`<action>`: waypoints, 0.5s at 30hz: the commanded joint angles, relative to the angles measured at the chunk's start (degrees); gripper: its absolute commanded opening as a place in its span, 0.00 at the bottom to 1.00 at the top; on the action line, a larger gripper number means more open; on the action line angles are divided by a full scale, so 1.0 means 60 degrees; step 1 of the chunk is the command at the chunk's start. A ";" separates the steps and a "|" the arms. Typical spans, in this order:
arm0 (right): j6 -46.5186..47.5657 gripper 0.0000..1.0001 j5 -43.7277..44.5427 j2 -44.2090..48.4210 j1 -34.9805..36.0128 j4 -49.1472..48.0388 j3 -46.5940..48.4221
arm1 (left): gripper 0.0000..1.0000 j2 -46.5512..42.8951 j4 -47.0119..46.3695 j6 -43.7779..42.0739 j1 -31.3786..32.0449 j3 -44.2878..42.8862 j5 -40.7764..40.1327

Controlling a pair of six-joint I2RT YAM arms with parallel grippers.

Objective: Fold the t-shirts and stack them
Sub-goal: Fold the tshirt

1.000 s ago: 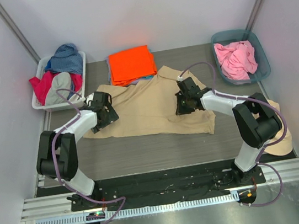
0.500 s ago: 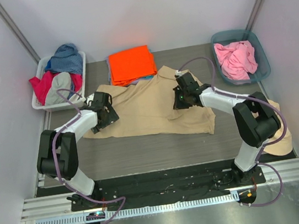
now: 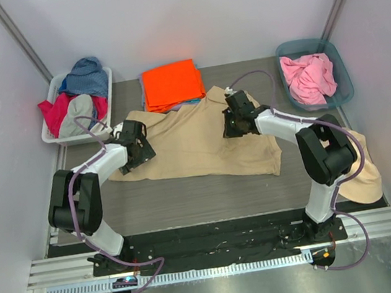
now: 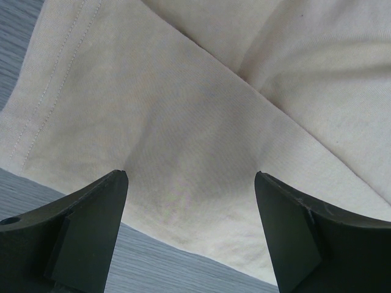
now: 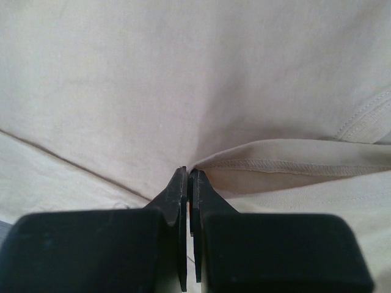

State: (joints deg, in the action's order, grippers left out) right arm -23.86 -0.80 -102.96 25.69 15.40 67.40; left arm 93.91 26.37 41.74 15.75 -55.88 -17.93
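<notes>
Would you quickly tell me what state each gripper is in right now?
Left gripper: open, empty, above the tan shirt.
Right gripper: closed, pinching the tan shirt.

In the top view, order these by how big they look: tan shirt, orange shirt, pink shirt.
1. Spread tan shirt, clearly largest.
2. Folded bright orange shirt and crumpled pink shirt: too alike to rank.

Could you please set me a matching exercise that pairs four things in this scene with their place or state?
Things:
1. tan shirt
2. orange shirt
3. pink shirt
4. left hand

Place or state:
A. crumpled in a bin
B. open
C. folded, at the back
D. spread out in the middle

Pairs: 1-D, 2-C, 3-A, 4-B
</notes>
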 commanded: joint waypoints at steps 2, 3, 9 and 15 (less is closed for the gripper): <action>0.0138 0.02 0.0455 -0.0140 -0.0019 -0.0237 0.0603 | 0.90 0.0037 -0.0177 -0.0057 0.0041 -0.0047 -0.0102; 0.0138 0.03 0.0470 -0.0198 -0.0005 -0.0223 0.0647 | 0.90 0.0052 -0.0191 -0.0057 0.0027 -0.0047 -0.0102; 0.0255 0.41 0.1230 -0.0185 -0.0019 -0.0222 0.0851 | 0.90 0.0066 -0.0176 -0.0071 0.0027 -0.0077 -0.0131; 0.0665 0.47 0.2081 0.0562 -0.0019 0.0113 0.0911 | 0.90 -0.0197 -0.0044 -0.0071 0.0027 -0.0077 -0.0335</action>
State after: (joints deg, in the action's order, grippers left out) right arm -22.24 6.94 -104.09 25.69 15.53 70.83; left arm 94.02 26.44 41.56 15.75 -55.88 -18.00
